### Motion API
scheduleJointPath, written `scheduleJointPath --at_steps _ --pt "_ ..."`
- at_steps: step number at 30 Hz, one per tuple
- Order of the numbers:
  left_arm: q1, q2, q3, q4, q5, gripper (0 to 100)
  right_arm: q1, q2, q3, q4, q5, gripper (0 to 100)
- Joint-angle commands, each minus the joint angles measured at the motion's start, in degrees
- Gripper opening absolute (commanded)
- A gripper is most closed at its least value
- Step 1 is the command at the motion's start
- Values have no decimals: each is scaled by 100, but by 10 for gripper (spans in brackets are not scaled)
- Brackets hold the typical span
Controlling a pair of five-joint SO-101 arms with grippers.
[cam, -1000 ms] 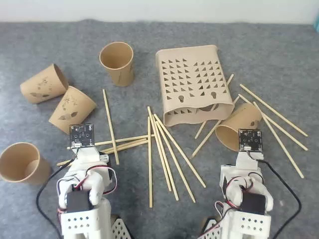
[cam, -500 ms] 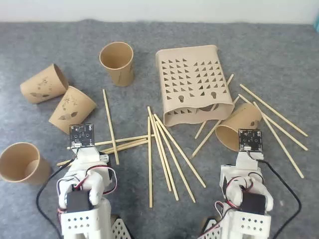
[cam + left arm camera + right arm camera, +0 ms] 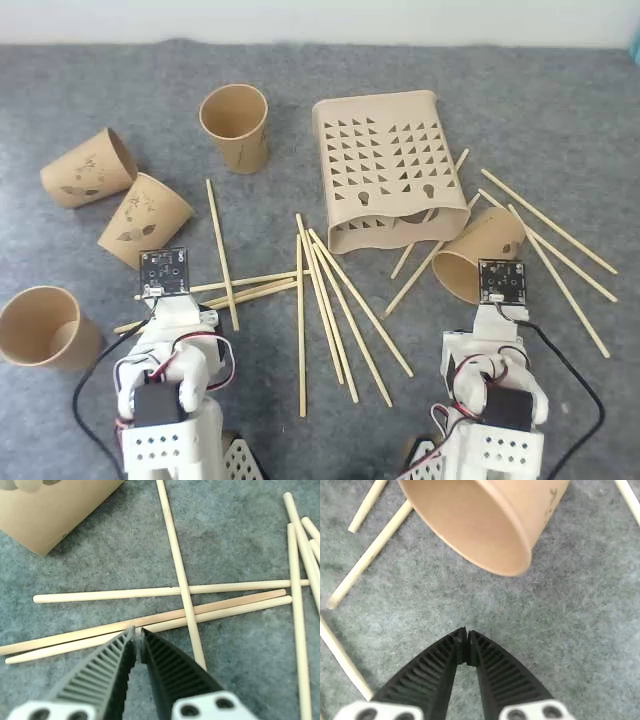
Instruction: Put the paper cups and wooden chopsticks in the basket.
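A beige perforated basket [image 3: 389, 168] lies on its side at the back centre. Paper cups: one upright [image 3: 235, 125], two tipped at the left [image 3: 85, 168] [image 3: 146, 218], one at the near left [image 3: 42, 328], one on its side by the basket [image 3: 477, 253] [image 3: 485, 520]. Several wooden chopsticks [image 3: 330, 305] lie scattered in the middle and at the right [image 3: 545, 235]. My left gripper [image 3: 137, 636] is shut and empty just above crossed chopsticks [image 3: 182, 582], with a cup's side [image 3: 55, 510] beyond. My right gripper [image 3: 467, 639] is shut and empty, a short way before the tipped cup's mouth.
The grey felt table [image 3: 560, 110] has bare room at the back right and along the front between the arms. Both arm bases [image 3: 165, 400] [image 3: 495, 395] sit at the near edge.
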Motion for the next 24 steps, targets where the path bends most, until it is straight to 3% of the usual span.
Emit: scheduleJointPath --at_steps 1,13,20,24 --pt "-26 -79 -40 35 0 12 -22 -75 105 -40 62 8" --pt "-35 -88 -435 -220 -18 12 92 -75 -141 -22 62 8" --pt "-35 -88 -1007 -255 -18 12 1604 -75 -888 48 62 9" --pt "-35 -88 -998 -246 -35 12 1886 -75 -897 31 62 9"
